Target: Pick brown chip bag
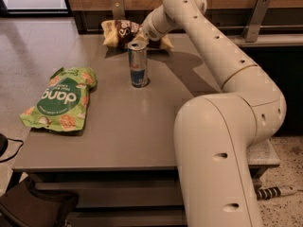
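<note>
The brown chip bag (119,32) lies at the far edge of the grey table (113,131); it has a dark brown middle, tan-yellow ends and white lettering. My gripper (144,36) is at the bag's right part, reached in from the right and low against it. A tan-yellow end of the bag (165,43) shows to the right of the gripper. The gripper's tip is partly hidden behind the top of a drink can (138,64).
The silver and blue drink can stands upright just in front of the bag and gripper. A green "dang" bag (61,98) lies flat at the table's left. My arm (222,56) arches over the table's right side. A wooden wall with metal brackets (255,13) runs behind.
</note>
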Controlling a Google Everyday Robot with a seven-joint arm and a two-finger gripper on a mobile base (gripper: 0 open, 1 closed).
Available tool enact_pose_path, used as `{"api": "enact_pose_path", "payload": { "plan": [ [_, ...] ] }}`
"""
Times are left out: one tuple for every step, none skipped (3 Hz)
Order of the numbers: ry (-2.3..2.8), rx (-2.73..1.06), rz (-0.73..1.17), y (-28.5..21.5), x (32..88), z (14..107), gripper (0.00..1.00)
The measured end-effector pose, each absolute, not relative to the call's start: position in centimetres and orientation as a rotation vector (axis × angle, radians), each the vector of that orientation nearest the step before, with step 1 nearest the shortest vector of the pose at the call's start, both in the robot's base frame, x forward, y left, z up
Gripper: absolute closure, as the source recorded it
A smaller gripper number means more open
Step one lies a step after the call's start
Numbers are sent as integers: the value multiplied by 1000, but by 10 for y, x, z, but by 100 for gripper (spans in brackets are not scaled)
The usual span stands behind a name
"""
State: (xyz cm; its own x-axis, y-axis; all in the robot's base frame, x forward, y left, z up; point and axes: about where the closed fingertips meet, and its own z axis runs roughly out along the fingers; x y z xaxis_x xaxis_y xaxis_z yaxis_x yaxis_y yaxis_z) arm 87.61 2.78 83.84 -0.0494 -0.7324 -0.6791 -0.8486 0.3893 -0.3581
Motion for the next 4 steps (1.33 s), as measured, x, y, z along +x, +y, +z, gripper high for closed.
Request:
{"api": "enact_pose_path", "payload": {
  "plan": [
    [1754, -1336, 89, 6, 872, 892, 100],
    [1716, -1323, 70, 8, 865, 924, 100],
    [1716, -1323, 70, 8, 865, 924, 100],
    [1687, -1330, 50, 11, 863, 939, 100]
  ]
}}
